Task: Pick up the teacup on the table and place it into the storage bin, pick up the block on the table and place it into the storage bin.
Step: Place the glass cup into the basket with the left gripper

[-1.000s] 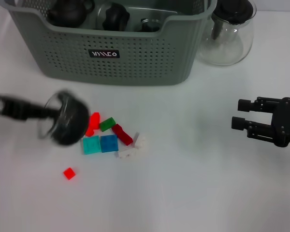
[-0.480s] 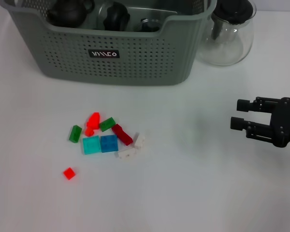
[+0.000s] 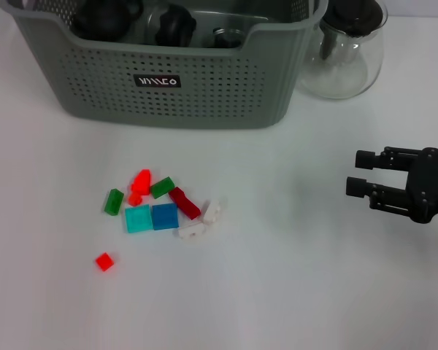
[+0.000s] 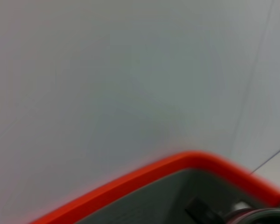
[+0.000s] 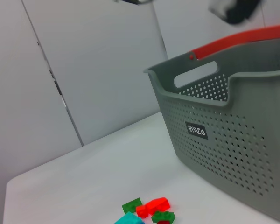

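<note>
**Q:** Where do the task's things lie?

**A:** I see the storage bin (image 3: 168, 80) at the far side of the white table (image 3: 292, 292), its black label (image 3: 158, 81) facing me. Dark teaware (image 3: 102, 16) sits inside it; I cannot single out a teacup there. The blocks are on the table in front of the bin: a loose cluster with a red block (image 3: 140, 181), two green blocks (image 3: 161, 187) (image 3: 114, 201), a dark red block (image 3: 184, 203), a teal block (image 3: 138, 218), a blue block (image 3: 164, 216) and white blocks (image 3: 201, 221), touching or just beside one another. A small red block (image 3: 104, 261) lies apart, nearer to me.

**Q:** And the grippers?

**A:** My right gripper (image 3: 361, 173) hovers over the table on the right, well apart from the blocks, its fingers spread and holding nothing. My left gripper does not appear in the head view; its wrist camera shows only a pale wall and the bin's blurred red rim (image 4: 177, 163), grey inside and dark teaware, so I cannot tell its state. A clear glass teapot (image 3: 347, 51) stands just right of the bin.
</note>
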Action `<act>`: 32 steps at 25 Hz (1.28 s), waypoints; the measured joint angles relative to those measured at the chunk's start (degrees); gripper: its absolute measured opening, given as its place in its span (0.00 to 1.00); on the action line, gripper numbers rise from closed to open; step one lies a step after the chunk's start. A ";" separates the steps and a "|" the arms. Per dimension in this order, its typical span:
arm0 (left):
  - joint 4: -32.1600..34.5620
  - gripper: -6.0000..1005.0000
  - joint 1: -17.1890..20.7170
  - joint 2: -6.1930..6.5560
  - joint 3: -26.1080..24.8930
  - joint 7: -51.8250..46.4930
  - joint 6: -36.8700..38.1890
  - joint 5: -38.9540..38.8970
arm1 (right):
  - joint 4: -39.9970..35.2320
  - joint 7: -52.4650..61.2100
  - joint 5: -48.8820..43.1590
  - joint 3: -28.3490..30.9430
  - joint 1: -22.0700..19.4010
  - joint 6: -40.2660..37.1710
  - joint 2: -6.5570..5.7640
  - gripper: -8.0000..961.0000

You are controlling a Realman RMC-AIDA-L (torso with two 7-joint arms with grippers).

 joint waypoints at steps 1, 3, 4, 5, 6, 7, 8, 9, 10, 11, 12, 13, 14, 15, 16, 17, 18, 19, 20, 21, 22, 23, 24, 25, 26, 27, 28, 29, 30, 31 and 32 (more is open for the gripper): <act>-0.83 0.05 -0.97 -1.07 1.75 -0.33 -2.45 3.61 | 0.00 0.01 0.03 0.02 0.00 0.00 0.03 0.61; -3.10 0.05 -2.81 -3.12 3.69 -0.44 -5.69 9.97 | 0.00 0.15 0.04 0.03 0.05 0.00 0.07 0.61; -4.54 0.05 -3.73 -3.93 4.35 -0.75 -6.87 13.20 | 0.00 0.27 0.04 0.03 0.11 0.00 0.07 0.61; -6.22 0.05 -4.71 -4.73 4.97 -1.22 -8.23 16.56 | 0.00 0.34 0.03 0.04 0.13 0.00 0.04 0.61; -8.20 0.05 -5.60 -5.30 5.90 -1.84 -9.44 19.45 | 0.00 0.38 0.02 0.04 0.17 0.00 0.03 0.61; -10.46 0.05 -6.46 -5.48 7.18 -2.67 -10.64 21.24 | 0.00 0.38 0.01 0.04 0.17 0.02 0.01 0.61; -12.42 0.05 -7.13 -5.44 8.44 -3.47 -11.87 22.27 | 0.00 0.37 0.01 0.04 0.17 0.04 -0.01 0.61; -13.82 0.05 -7.47 -5.32 9.58 -4.01 -12.70 22.42 | 0.00 0.36 0.00 0.04 0.17 0.06 -0.01 0.61; -15.66 0.05 -7.96 -5.06 11.06 -4.81 -13.90 22.47 | 0.00 0.32 -0.01 0.04 0.14 0.09 -0.01 0.61; -17.16 0.05 -8.34 -4.92 12.18 -5.34 -14.91 22.49 | 0.00 0.29 -0.02 0.04 0.10 0.11 -0.03 0.61; -18.28 0.05 -8.52 -4.82 12.77 -5.59 -15.72 22.51 | 0.00 0.25 -0.03 0.04 0.07 0.11 -0.05 0.61; -19.01 0.05 -8.62 -4.77 13.03 -5.62 -16.26 22.52 | 0.00 0.21 -0.03 0.03 0.04 0.11 -0.07 0.61; -19.93 0.05 -8.72 -4.70 13.26 -5.63 -16.85 22.54 | 0.06 0.17 -0.04 0.03 0.00 0.11 -0.09 0.61; -20.48 0.05 -8.73 -4.69 13.28 -5.64 -17.32 22.55 | 0.24 0.10 -0.05 0.03 -0.01 0.16 -0.11 0.61; -20.99 0.05 -8.73 -4.67 13.27 -5.66 -17.73 22.57 | 0.35 0.06 -0.06 0.03 -0.01 0.21 -0.14 0.61; -21.28 0.05 -8.67 -4.66 13.23 -5.69 -18.08 22.58 | 0.47 0.02 -0.07 0.03 0.02 0.26 -0.18 0.61; -21.62 0.05 -8.59 -4.65 13.22 -5.72 -18.59 22.60 | 0.59 0.01 -0.07 0.03 0.09 0.30 -0.22 0.61; -21.88 0.05 -8.55 -4.62 13.25 -5.74 -19.01 22.60 | 0.66 0.00 -0.07 0.03 0.16 0.31 -0.23 0.61; -22.50 0.05 -8.50 -4.51 13.27 -5.75 -20.00 22.62 | 0.68 0.00 -0.07 0.03 0.21 0.31 -0.23 0.61; -22.95 0.05 -8.50 -4.39 13.26 -5.82 -20.65 22.62 | 0.70 0.00 -0.08 0.03 0.25 0.29 -0.22 0.61; -23.37 0.05 -8.50 -4.22 13.22 -5.93 -21.29 22.63 | 0.72 0.00 -0.08 0.03 0.27 0.24 -0.21 0.61; -23.87 0.05 -8.54 -4.06 13.23 -6.07 -21.77 22.63 | 0.72 0.02 -0.07 0.03 0.29 0.17 -0.21 0.61; -24.56 0.05 -8.64 -3.83 13.29 -6.27 -22.39 22.64 | 0.72 0.06 -0.08 0.03 0.30 0.11 -0.20 0.61; -24.87 0.05 -8.73 -3.69 13.33 -6.36 -22.66 22.65 | 0.72 0.11 -0.08 0.03 0.30 0.08 -0.19 0.61; -25.51 0.05 -8.86 -3.55 13.46 -6.34 -23.09 22.66 | 0.72 0.15 -0.08 0.03 0.30 0.06 -0.19 0.61; -25.96 0.05 -8.92 -3.47 13.62 -6.22 -23.35 22.66 | 0.72 0.19 -0.08 0.03 0.28 0.05 -0.18 0.61; -25.96 0.05 -8.92 -3.47 13.62 -6.22 -23.35 22.66 | 0.73 0.19 -0.07 0.03 0.24 0.04 -0.17 0.61; -26.82 0.05 -8.99 -3.36 14.51 -5.93 -23.87 22.68 | 0.72 0.20 -0.08 0.03 0.20 0.03 -0.17 0.61; -26.98 0.05 -9.00 -3.33 14.72 -5.90 -23.94 22.68 | 0.72 0.21 -0.07 0.03 0.17 0.02 -0.16 0.61; -27.33 0.05 -9.03 -3.24 15.14 -5.87 -24.09 22.69 | 0.72 0.21 -0.07 0.03 0.15 0.02 -0.16 0.61; -27.53 0.05 -9.06 -3.21 15.34 -5.87 -24.14 22.69 | 0.72 0.22 -0.07 0.03 0.14 0.01 -0.15 0.61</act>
